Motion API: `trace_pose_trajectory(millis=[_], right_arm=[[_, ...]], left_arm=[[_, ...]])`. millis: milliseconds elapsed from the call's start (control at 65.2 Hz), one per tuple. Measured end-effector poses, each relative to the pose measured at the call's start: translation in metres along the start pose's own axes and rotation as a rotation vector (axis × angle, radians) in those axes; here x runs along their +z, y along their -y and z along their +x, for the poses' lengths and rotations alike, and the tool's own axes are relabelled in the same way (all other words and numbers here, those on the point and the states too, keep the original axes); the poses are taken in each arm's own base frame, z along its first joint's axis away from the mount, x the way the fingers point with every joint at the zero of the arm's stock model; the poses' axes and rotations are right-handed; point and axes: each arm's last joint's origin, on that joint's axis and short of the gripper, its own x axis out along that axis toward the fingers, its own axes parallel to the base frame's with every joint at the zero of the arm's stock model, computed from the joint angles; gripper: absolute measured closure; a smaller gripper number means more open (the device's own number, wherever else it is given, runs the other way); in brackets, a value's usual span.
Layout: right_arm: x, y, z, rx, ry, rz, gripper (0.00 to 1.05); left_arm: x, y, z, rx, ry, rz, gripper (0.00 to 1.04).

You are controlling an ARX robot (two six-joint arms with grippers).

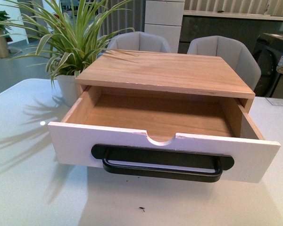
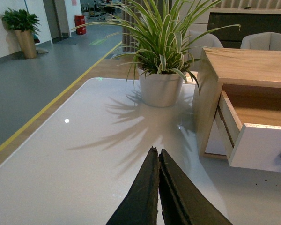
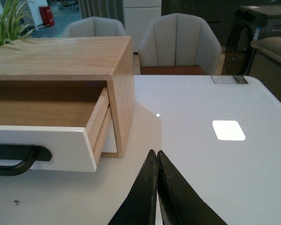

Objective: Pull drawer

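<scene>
The drawer stands pulled far out of its light wood case, its wooden floor bare. Its white front carries a long black bar handle and a half-round notch in the top edge. In the left wrist view the drawer lies off to one side of my left gripper, which is shut and holds nothing, low over the white table. My right gripper is likewise shut and empty, beside the drawer's other end. Neither gripper shows in the front view.
A potted spider plant in a white pot stands at the case's left rear corner. Two grey chairs sit behind the table. A tiny dark speck lies on the table before the drawer.
</scene>
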Motion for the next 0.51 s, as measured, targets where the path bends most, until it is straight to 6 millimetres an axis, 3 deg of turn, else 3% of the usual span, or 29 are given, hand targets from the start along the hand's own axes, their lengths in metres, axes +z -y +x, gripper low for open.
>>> trace_pose_trajectory(millis=[506], right_arm=[[-0.0080,-0.0001,-0.0018,0.001,0.023,0.000,1.03]], left_arm=[[0.0000,0.0000,0.0000,0.000,0.000,0.000,1.02]])
